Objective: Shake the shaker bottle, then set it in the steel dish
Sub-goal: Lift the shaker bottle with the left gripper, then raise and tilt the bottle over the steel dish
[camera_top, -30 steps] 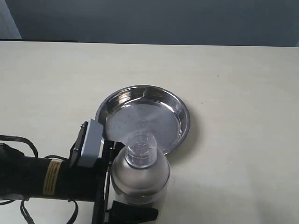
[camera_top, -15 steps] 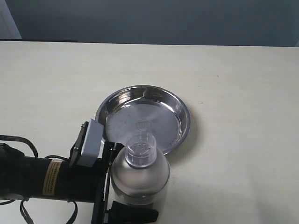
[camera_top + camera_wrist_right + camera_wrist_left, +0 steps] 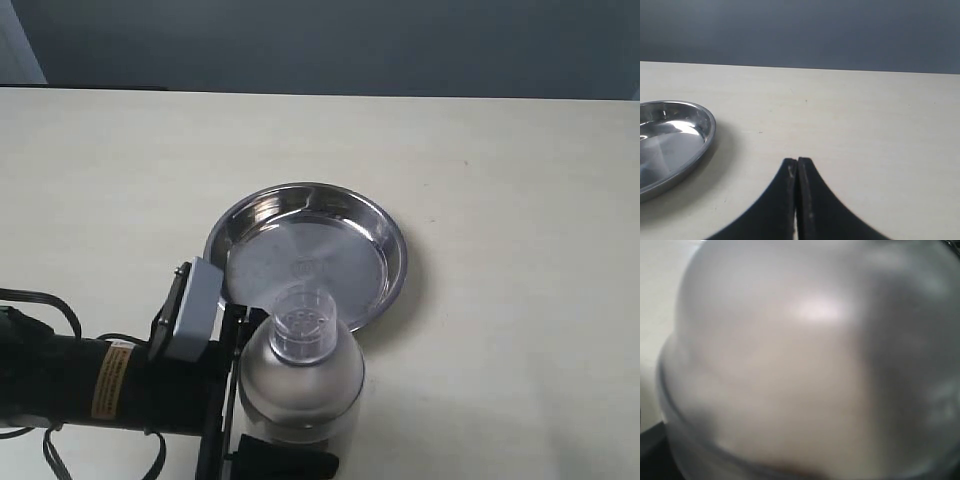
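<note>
The frosted shaker bottle [image 3: 300, 375] stands upright at the near edge of the exterior view, its clear cap [image 3: 305, 320] overlapping the near rim of the steel dish [image 3: 380, 235]. My left gripper [image 3: 268, 420] is shut on the bottle's body, with black fingers on both sides. In the left wrist view the bottle [image 3: 805, 365] fills the picture as a blur, hiding the fingers. The dish [image 3: 670, 135] holds nothing and sits at the edge of the right wrist view. My right gripper [image 3: 797, 162] is shut on nothing above bare table, and is out of the exterior view.
The cream table [image 3: 500, 170] stretches around the dish on all sides, ending at a dark wall at the back. The left arm's black body and cables [image 3: 70, 385] lie along the near left edge.
The bottle and left gripper have barely moved in the exterior view. The dish has not moved.
</note>
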Robot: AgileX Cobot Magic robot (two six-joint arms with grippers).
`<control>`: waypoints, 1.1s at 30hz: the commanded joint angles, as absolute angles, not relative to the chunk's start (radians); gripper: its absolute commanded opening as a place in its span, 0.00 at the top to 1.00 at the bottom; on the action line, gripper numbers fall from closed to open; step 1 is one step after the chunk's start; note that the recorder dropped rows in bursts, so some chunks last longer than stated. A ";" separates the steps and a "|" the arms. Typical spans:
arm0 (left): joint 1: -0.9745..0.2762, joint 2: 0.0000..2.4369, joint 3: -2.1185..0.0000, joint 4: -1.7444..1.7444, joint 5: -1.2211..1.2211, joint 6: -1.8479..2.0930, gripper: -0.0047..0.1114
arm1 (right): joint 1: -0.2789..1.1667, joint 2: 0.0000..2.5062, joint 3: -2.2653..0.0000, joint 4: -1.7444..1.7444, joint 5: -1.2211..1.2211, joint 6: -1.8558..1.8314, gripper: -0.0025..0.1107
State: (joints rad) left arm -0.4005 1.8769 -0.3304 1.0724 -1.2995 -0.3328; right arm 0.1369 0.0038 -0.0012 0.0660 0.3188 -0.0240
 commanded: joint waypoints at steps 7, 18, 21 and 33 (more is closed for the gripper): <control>-0.412 1.841 -0.320 1.005 -1.221 -0.336 0.96 | 0.140 0.000 0.000 0.065 0.305 -0.026 0.98; -0.412 1.673 -0.320 0.974 -1.221 -0.396 0.96 | 0.140 0.000 0.000 0.065 0.305 -0.026 0.98; -0.412 1.623 -0.320 0.963 -1.221 -0.420 0.96 | 0.140 0.000 0.000 0.065 0.305 -0.026 0.98; -0.412 1.253 -0.403 0.686 -0.938 -0.426 0.96 | 0.140 0.000 0.000 0.065 0.305 -0.026 0.98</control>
State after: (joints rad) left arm -0.4087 1.3418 -0.3632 0.7313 -1.0171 -0.4115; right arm 0.1369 0.0038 -0.0012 0.0660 0.3188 -0.0258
